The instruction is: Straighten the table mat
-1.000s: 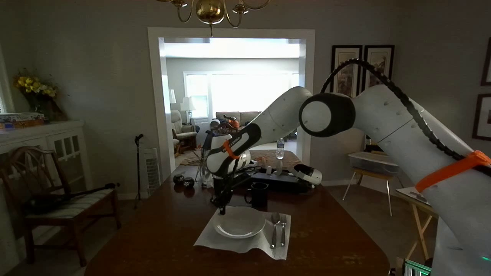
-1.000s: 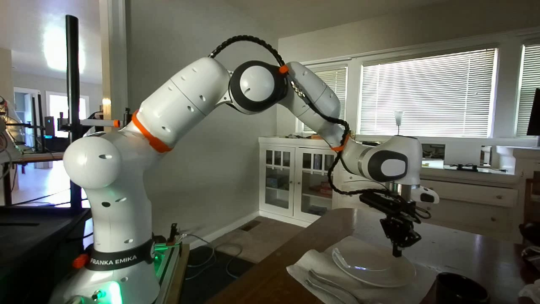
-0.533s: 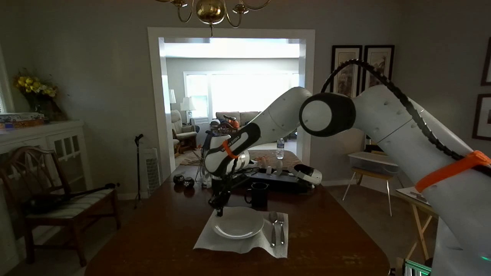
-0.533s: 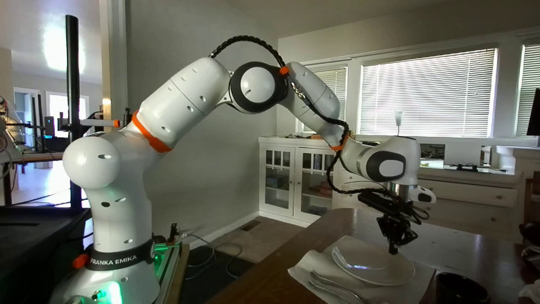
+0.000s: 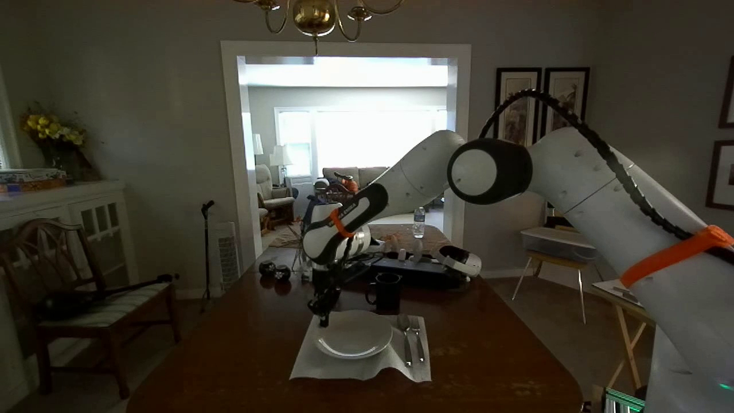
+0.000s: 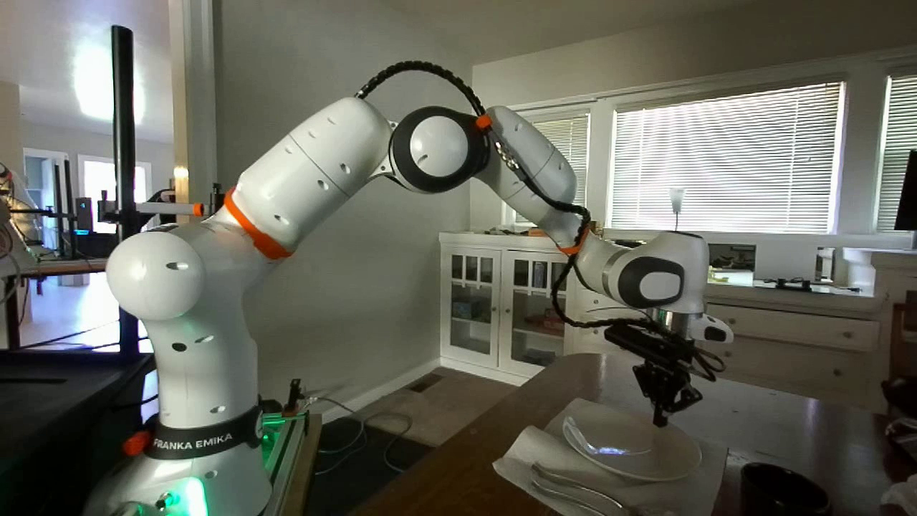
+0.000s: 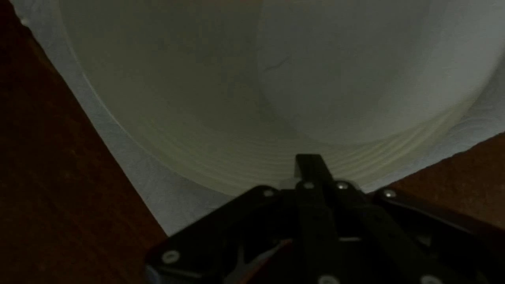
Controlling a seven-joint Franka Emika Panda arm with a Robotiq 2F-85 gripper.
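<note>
The table mat lies on the wooden table under a white plate, its front edge rippled toward the right. The mat also shows in an exterior view and the wrist view, where its corner sticks out past the plate. A spoon and a fork lie on the mat's right side. My gripper points down at the plate's far-left rim. Its fingers are together with nothing seen between them, tips over or against the rim; contact is unclear.
A black mug stands just behind the mat, also in an exterior view. Farther back are a white headset, a water bottle and two small dark round objects.
My gripper has moved slightly left in both exterior views. The plate, mat and cutlery have shifted with it; the mat has turned a little, its right side moving left.
</note>
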